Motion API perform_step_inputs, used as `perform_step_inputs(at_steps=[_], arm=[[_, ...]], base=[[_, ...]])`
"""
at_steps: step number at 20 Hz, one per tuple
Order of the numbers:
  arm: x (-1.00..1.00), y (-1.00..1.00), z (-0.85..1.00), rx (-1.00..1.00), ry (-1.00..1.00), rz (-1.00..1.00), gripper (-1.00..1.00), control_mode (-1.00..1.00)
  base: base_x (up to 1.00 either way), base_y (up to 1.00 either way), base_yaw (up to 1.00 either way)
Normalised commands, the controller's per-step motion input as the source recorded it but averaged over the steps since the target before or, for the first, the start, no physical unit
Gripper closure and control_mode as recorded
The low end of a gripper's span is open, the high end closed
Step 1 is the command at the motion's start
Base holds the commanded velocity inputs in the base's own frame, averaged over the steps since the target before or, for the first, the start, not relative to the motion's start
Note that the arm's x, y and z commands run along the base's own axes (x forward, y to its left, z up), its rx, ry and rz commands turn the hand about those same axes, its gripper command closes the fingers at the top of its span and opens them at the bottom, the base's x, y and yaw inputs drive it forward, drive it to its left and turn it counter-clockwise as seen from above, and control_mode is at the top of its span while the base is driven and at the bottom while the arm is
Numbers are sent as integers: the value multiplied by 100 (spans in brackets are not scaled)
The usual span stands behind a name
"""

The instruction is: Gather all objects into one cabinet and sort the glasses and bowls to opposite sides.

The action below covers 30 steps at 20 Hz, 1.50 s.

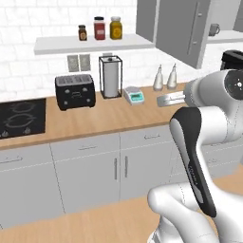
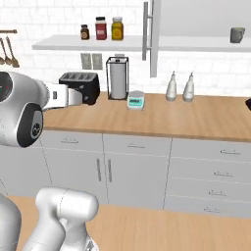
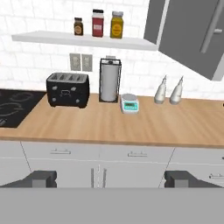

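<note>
Three jars stand in a row on the long white wall shelf (image 3: 87, 40): a small brown jar (image 3: 78, 26), a red-filled jar with a dark lid (image 3: 97, 23) and an amber jar with a grey lid (image 3: 116, 25).

One small matte grey cup with a handle (image 2: 237, 34) sits alone on the white shelf board of the open wall cabinet (image 2: 206, 44), past the open grey cabinet door (image 2: 150, 37). In the left base view, one dark rounded vessel (image 1: 232, 59) peeks out behind the arm below that shelf; I cannot tell what it is.

Along the back edge of the light wooden surface (image 3: 131, 124) stand one black toaster (image 3: 68, 89), one paper-towel roll in a black wire holder (image 3: 109, 80), one small white kitchen scale (image 3: 130, 103) and two pale pointed bottles (image 3: 169, 90). One black hob (image 1: 21, 117) lies at its left end.

The hand (image 3: 111, 180) has its two dark fingertips spread wide, holding nothing.
</note>
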Motion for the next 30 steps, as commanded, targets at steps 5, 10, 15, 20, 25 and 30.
perform_step_inputs(at_steps=[5,10,15,20,25,30], arm=[[0,0,0,0,0,0,-100,100],[0,0,0,0,0,0,-100,100],[0,0,0,0,0,0,-100,100],[0,0,0,0,0,0,-100,100],[0,0,0,0,0,0,-100,100],[0,0,0,0,0,0,-100,100]], base=[[0,-100,0],[0,-100,0],[-8,-97,3],[7,-49,0],[62,-37,-2],[84,-33,-4]])
